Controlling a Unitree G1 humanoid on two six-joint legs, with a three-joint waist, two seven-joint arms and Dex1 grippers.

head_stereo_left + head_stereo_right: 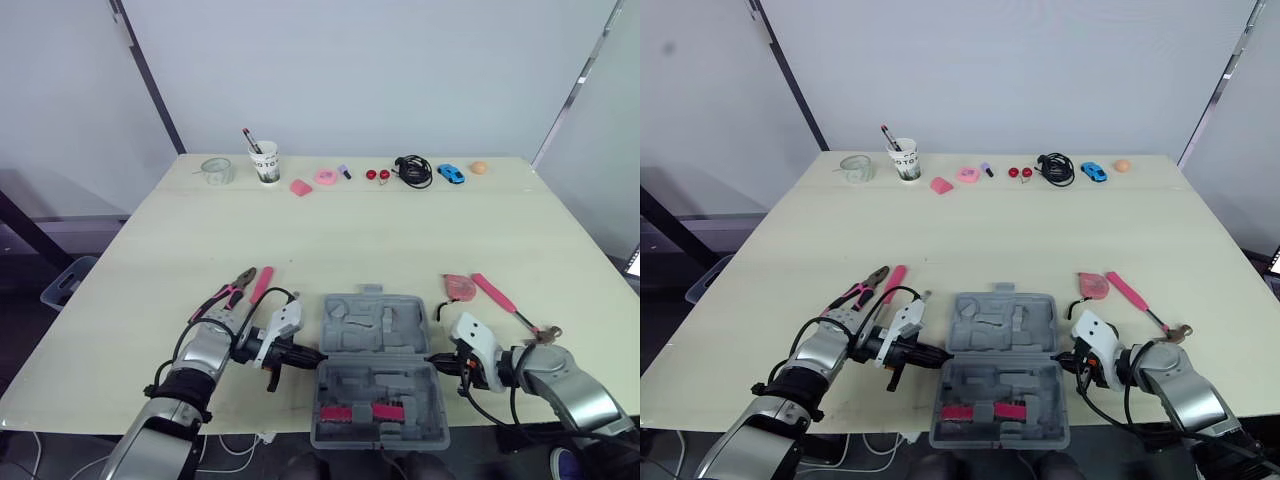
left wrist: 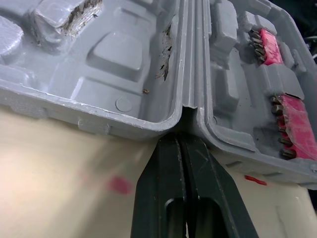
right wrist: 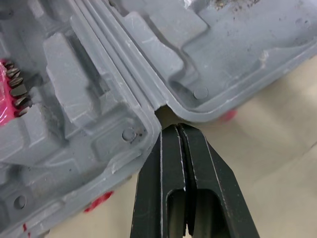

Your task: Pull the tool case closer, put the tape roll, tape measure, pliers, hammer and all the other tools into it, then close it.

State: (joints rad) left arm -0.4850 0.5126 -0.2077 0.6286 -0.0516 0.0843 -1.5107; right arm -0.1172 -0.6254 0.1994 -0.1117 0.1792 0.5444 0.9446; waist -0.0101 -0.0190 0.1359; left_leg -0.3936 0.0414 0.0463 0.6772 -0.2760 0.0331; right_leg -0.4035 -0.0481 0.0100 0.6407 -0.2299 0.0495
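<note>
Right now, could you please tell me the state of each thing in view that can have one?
Tool case, open, lying flat.
Left gripper, shut, tips at the case's hinge.
Right gripper, shut, tips at the case's hinge.
Pliers, outside the case, flat on the table.
Hammer, outside the case, flat on the table.
Tape measure, outside the case, on the table.
Cup, upright, holding pens.

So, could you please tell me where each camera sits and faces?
Left eye view: on the head, looking forward and down at the table; both arms flank the tool case.
Right eye view: beside it, same scene.
Left wrist view: along the shut left gripper at the case's hinge.
Right wrist view: along the shut right gripper at the hinge's other end.
Both wrist views share the hinge and pink bit holders.
</note>
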